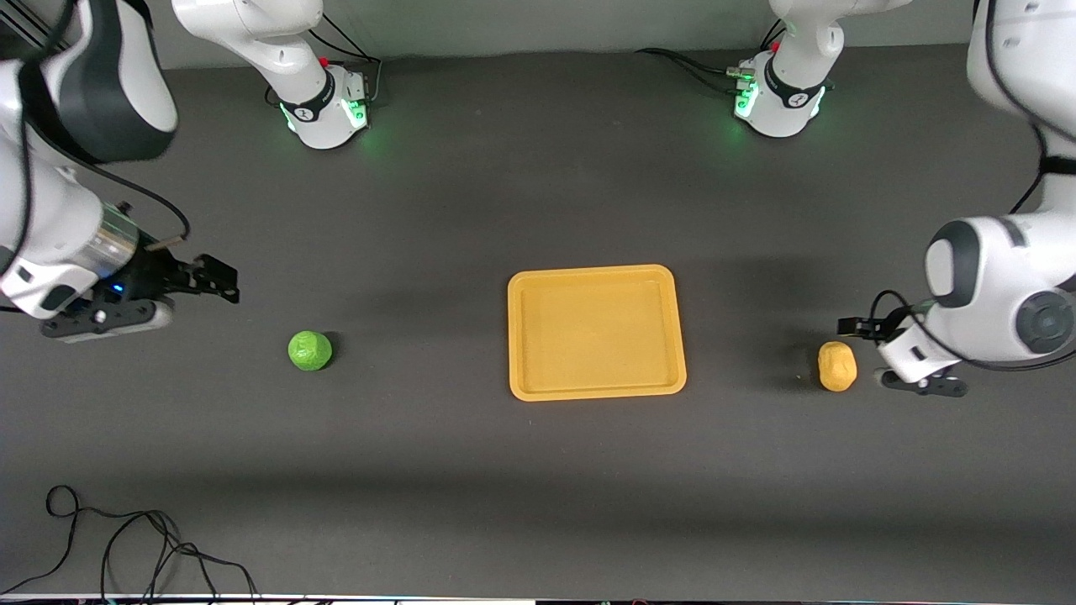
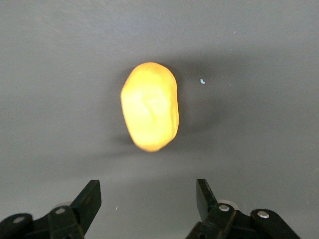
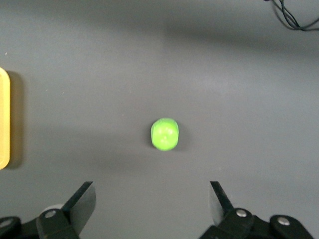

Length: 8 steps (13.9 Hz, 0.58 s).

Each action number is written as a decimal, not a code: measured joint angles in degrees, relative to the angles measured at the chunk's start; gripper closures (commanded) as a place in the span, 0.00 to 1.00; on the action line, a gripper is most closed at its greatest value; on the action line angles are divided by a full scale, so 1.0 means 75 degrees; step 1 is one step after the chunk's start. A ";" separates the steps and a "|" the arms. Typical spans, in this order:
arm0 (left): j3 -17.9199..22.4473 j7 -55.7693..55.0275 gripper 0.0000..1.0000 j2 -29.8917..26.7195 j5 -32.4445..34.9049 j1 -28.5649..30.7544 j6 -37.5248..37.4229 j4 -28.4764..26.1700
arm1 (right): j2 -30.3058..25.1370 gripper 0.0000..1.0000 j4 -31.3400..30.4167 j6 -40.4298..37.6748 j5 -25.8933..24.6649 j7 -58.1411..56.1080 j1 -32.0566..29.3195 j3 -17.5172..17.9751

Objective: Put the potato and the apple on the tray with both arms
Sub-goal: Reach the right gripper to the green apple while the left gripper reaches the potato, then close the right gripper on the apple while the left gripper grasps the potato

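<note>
Approach step: your left gripper (image 2: 148,199) over the potato (image 2: 149,106) and right gripper (image 3: 152,201) above the apple (image 3: 164,134) gape empty; descend, grasp, carry to the bare tray (image 1: 595,391).

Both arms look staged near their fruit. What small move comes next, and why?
Probably lower each open gripper onto its fruit. The left gripper sits open with the potato just ahead of its fingers; the right gripper is open with the apple ahead. Both fruits lie on the table, off the tray, ungrasped.
</note>
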 measured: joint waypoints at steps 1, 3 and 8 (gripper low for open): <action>-0.0008 0.0119 0.12 0.0201 0.0000 0.0001 0.0142 -0.0011 | 0.0119 0.00 -0.0222 0.0418 0.0000 0.0000 -0.0011 -0.0002; -0.0005 0.0329 0.13 0.0456 -0.0005 0.0018 0.0465 -0.0006 | 0.0539 0.00 -0.0474 0.1107 0.0000 0.0000 -0.0019 -0.0006; -0.0009 0.0546 0.89 0.1089 -0.0139 0.0041 0.1533 0.0214 | 0.1819 0.00 -0.1161 0.3066 0.0000 0.0000 -0.0022 -0.0010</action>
